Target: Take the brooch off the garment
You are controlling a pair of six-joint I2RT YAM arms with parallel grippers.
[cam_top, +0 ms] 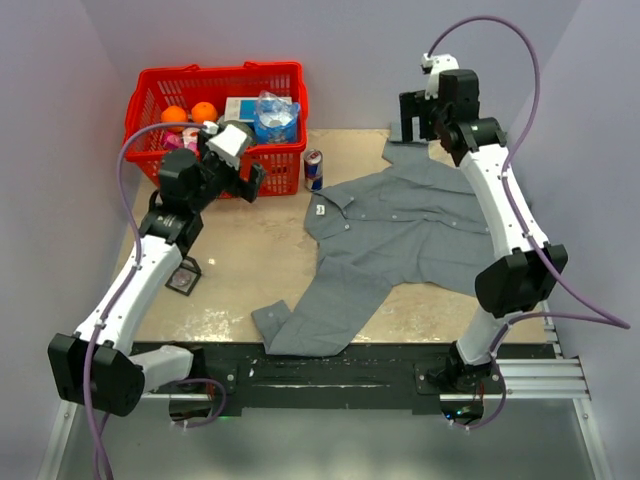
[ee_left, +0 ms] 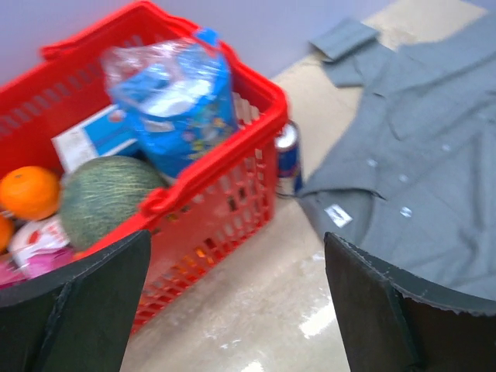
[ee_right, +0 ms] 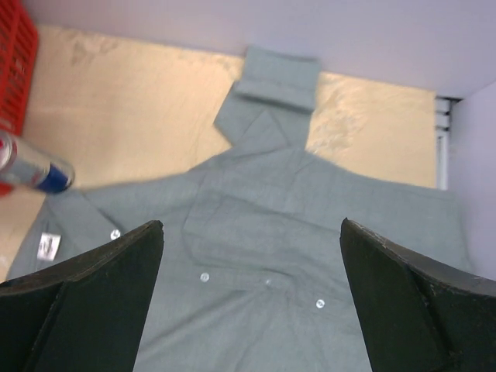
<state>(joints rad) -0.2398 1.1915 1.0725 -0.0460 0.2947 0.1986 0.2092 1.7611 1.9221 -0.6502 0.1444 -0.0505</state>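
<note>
Left wrist view puts the left fingers (ee_left: 85, 310) spread wide with nothing between them, hanging over bare surface (ee_left: 256, 310) off the collar side of the garment (ee_left: 434, 155). Past them stand a red basket (ee_left: 225, 151) of groceries and a drink can (ee_left: 288, 159) just beside the garment's collar. Through the right wrist camera the right fingers (ee_right: 85, 302) are equally wide apart and hold nothing. They are poised over the garment's chest, where we see a pocket and a row of pale buttons (ee_right: 204, 277). We find no reddish-pink disc on the cloth in either wrist view, so we cannot say where on the garment the brooch sits, if it is on it at all. Only the top external view shows the whole garment spread out. Only it shows a small dark-edged object (cam_top: 183, 281) with a pale pinkish centre, lying on the surface well apart from the garment; it is too small for us to call it the brooch. We judge that either the brooch is already off the cloth and the task is near done, or it is hidden in a fold and the search is in hand. The next move calls for finding the disc before either pair of fingers comes down.
</note>
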